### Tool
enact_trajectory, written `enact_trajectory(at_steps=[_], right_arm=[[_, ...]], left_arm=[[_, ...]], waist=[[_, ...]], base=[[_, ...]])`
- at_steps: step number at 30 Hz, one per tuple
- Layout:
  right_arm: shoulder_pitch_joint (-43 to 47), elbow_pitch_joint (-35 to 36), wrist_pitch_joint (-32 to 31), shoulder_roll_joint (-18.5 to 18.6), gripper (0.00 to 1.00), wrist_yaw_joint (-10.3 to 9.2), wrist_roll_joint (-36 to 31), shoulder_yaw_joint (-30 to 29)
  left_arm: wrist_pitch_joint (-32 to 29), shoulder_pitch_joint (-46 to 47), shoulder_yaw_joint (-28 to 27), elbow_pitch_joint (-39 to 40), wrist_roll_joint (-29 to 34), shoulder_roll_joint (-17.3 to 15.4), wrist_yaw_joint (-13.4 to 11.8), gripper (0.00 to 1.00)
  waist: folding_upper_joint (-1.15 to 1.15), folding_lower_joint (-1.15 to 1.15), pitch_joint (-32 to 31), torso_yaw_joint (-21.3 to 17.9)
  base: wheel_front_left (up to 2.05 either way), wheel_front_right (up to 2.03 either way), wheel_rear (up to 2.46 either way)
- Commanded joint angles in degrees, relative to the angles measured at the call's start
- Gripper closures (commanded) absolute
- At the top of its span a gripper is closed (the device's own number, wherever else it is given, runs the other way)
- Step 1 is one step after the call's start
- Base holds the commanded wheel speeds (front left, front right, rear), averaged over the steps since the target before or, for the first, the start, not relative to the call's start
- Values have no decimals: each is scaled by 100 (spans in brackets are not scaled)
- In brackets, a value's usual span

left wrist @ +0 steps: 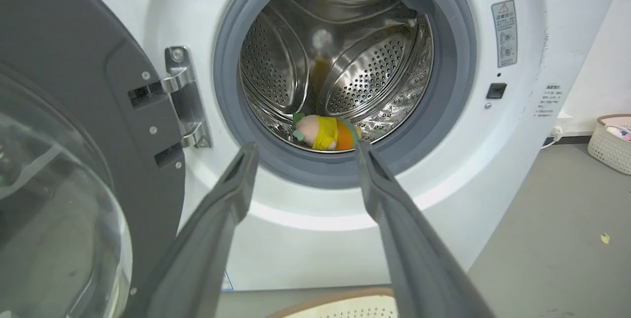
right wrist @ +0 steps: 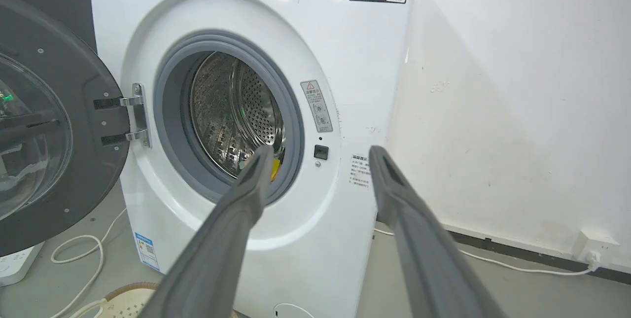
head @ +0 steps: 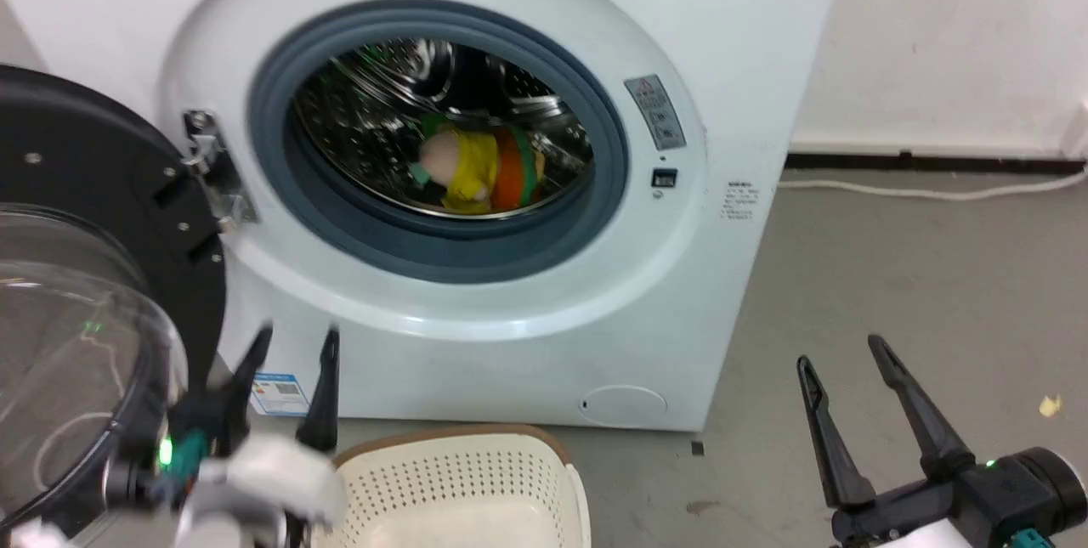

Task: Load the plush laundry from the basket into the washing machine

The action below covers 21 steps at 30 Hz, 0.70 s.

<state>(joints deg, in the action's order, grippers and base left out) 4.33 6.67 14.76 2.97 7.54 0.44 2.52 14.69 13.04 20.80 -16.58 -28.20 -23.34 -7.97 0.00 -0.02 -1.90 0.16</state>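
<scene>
A grey floor [head: 918,276] runs up to a white wall [head: 952,38] with a dark skirting strip. A white cable [head: 935,191] lies along the foot of that wall, to the right of the washing machine [head: 527,336]. A second cream tub [left wrist: 609,143] stands by the wall, well to the machine's right.

The machine's black-framed door [head: 76,191], with its clear dome, stands swung wide at the machine's left on a metal hinge. Inside the grey rubber ring [head: 442,255], low in the perforated steel drum [head: 374,115], lies the plush laundry [head: 472,170], its peach end toward the hinge side and its orange bun away from it. The basket [head: 459,471] sits on the floor just in front of the machine, below the opening.

The left gripper [head: 297,336] hovers before the machine's lower left, between the door and the basket. Its fingers are spread apart, hold nothing and point toward the opening. The right gripper [head: 840,351] hangs over the floor off the machine's right front corner, its fingers likewise apart and touching nothing.
</scene>
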Motion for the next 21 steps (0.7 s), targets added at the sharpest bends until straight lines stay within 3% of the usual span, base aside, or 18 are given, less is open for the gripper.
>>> enact_trajectory(at_steps=[1,7,11,16,21], right_arm=[[110,6,24,-10,0,-5,-25,8],[323,-112,24,-10,0,-5,-69,-50],[469,-344,24,-10,0,-5,-123,-210],[548,-545,24,-10,0,-5,-156,-294],[537,-648,24,-10,0,-5,-184,-362]], left_arm=[[28,-314,-99,198,23,47,-78,0],[29,-1548,-647,1073,67,437,-238,0],[30,-1963,-796,1300,183,658,46,0],[30,-2106,-799,1252,695,681,333,0],[30,-2120,-840,1094,824,784,550,0]], waist=[[0,2,-156,144],[0,2,-273,236],[0,2,-313,281],[0,2,-323,282],[0,2,-296,232]], base=[[0,0,0],[0,0,0],[0,0,0],[0,0,0],[0,0,0]])
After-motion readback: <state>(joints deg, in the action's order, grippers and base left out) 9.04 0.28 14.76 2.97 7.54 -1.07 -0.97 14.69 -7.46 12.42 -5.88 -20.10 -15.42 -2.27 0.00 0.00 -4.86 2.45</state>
